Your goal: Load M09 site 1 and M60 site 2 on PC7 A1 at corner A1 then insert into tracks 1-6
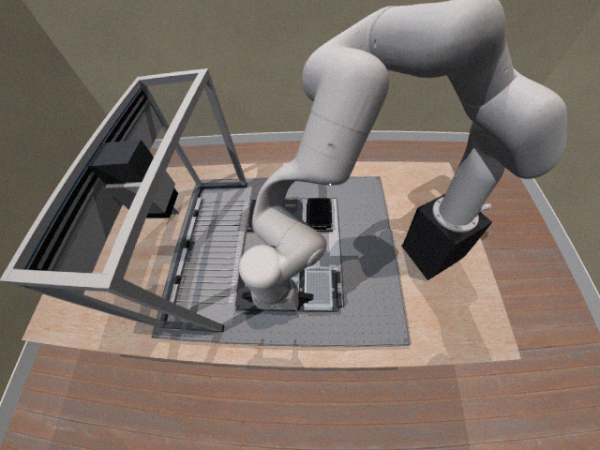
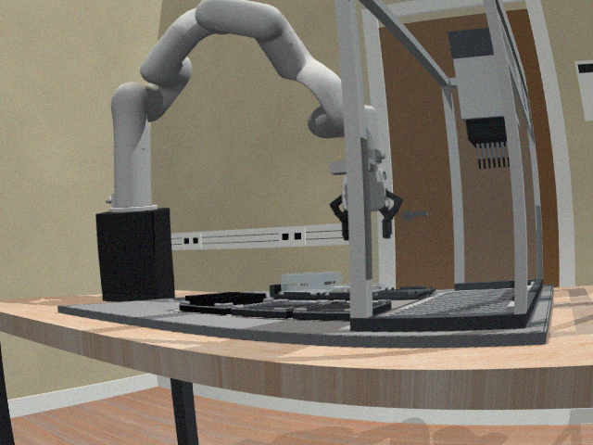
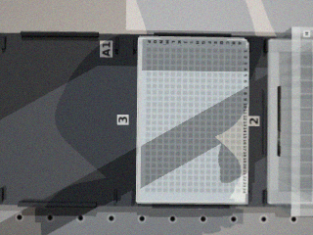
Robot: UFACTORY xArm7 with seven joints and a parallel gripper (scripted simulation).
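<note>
- Top view: the plate carrier PC7 [image 1: 241, 306] lies on the apron at lower centre, just right of the loading rails [image 1: 213, 242], with its long side in line with the track lines. The arm's wrist hides most of it.
  - The deep-well block M09 [image 1: 320, 289] shows at the carrier's right end.
  - The dark plate M06 [image 1: 319, 213] sits in its nest above it in the frame, well apart.
- Exterior view: the gripper [image 2: 365, 230] hangs well above the deck, partly behind a post of the instrument frame [image 2: 353, 144]. Its fingers are spread fully apart and hold nothing.
- Wrist view: the 384-well plate M60 [image 3: 191, 122] lies square inside the locators at label 2 [image 3: 253, 120].
  - M09 fills the right edge.
  - Site 3 [image 3: 122, 118], on the left, is bare, with its A1 mark [image 3: 106, 48] at its upper right.
  - The lettering on M60's rim is too small to confirm where its well A1 lies.
- Judgement: loading appears incomplete, so pushing the carrier in is for later, as follows.
  - Carry the gripper to the right end of the carrier, beyond M09.
  - Lower it behind the handle without touching the block.
  - Push leftward in the frame, parallel to the track lines.
  - Keep the push centred on the carrier's width so that it does not skew between tracks.
  - Push until the lamp lights, then back off without lifting the carrier.
</note>
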